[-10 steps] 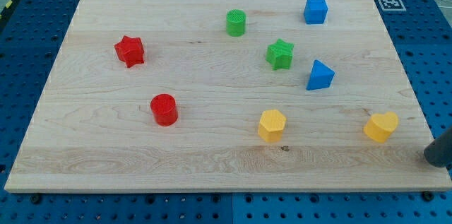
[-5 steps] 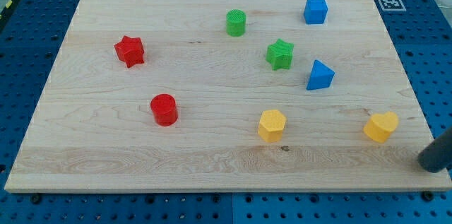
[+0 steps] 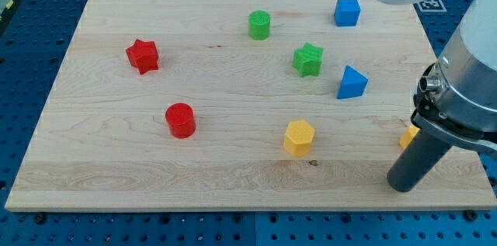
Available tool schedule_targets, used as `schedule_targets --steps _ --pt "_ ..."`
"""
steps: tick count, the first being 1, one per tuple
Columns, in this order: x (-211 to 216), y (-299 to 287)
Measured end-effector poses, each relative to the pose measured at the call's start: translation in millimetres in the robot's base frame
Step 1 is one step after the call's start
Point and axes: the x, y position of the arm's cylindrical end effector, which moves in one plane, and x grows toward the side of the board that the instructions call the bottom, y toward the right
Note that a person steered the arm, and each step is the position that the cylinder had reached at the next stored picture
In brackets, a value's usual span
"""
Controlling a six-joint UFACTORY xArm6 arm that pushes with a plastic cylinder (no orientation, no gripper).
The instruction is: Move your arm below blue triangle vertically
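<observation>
The blue triangle (image 3: 352, 83) lies on the wooden board (image 3: 233, 176) at the view's right of centre. My tip (image 3: 401, 186) stands on the board near the bottom right corner, below and to the right of the blue triangle. The rod and arm cover most of a yellow block (image 3: 408, 136), of which only the left edge shows. My tip touches no block.
A yellow hexagon (image 3: 299, 137) lies left of my tip. A green star (image 3: 307, 59), a green cylinder (image 3: 259, 25) and a blue cube (image 3: 347, 12) sit towards the top. A red star (image 3: 143, 55) and a red cylinder (image 3: 180, 119) lie at the left.
My rod has come in from the right edge onto the board, moving left by about a hundred pixels. The arm now fills the right side and hides most of the yellow block. No block has moved.
</observation>
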Motion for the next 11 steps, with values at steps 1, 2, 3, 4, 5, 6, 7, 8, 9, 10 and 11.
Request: schedule_targets --steps 1,2,3,4,5,6,7,8,9,10,11 --pt "0 -2" --pt "0 -7" --pt "0 -11" --pt "0 -13" --pt "0 -13" --pt "0 -14" --pt "0 -18" --pt "0 -24" --pt "0 -29" --pt "0 -35" --pt "0 -40"
